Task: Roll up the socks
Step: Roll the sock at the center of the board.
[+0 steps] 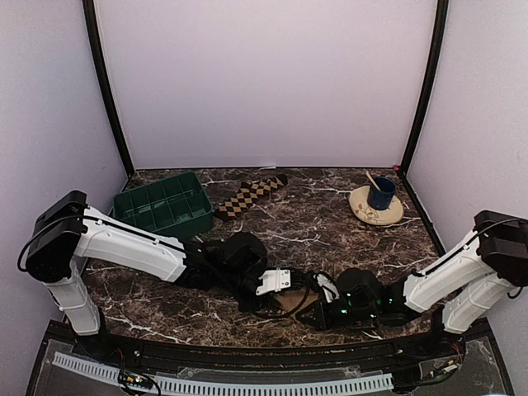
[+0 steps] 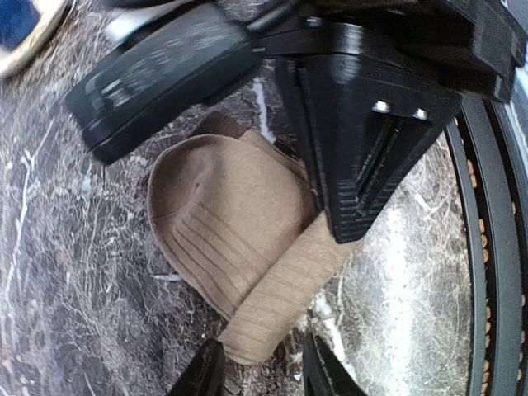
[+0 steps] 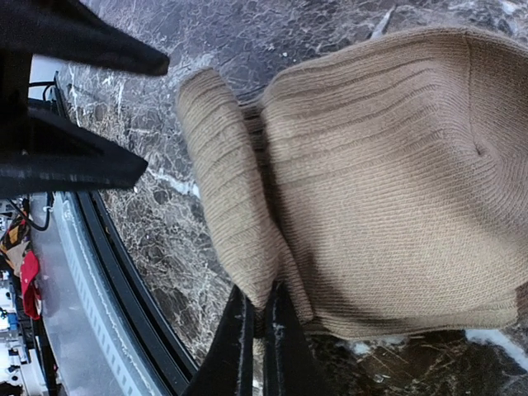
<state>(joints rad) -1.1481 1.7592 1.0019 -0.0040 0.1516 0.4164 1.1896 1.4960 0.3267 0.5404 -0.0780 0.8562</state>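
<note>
The tan-brown sock (image 2: pixel 231 219) lies folded over itself on the marble table near the front edge. In the top view only a small patch of it (image 1: pixel 290 303) shows between the two grippers. My left gripper (image 2: pixel 262 373) is open, its fingers either side of the ribbed cuff end, not gripping it. My right gripper (image 3: pixel 257 334) is shut on a fold of the tan sock (image 3: pixel 388 181) at its edge. The brown-and-black checkered sock (image 1: pixel 247 198) lies flat at the back, right of the green tray (image 1: pixel 195 219).
A cream plate (image 1: pixel 394 216) with a blue cup (image 1: pixel 381 194) and a stick stands at the back right. The black table rim and a cable rail run just in front of the grippers (image 3: pixel 124 297). The two gripper bodies are very close together (image 1: pixel 276 289) (image 1: pixel 322 299).
</note>
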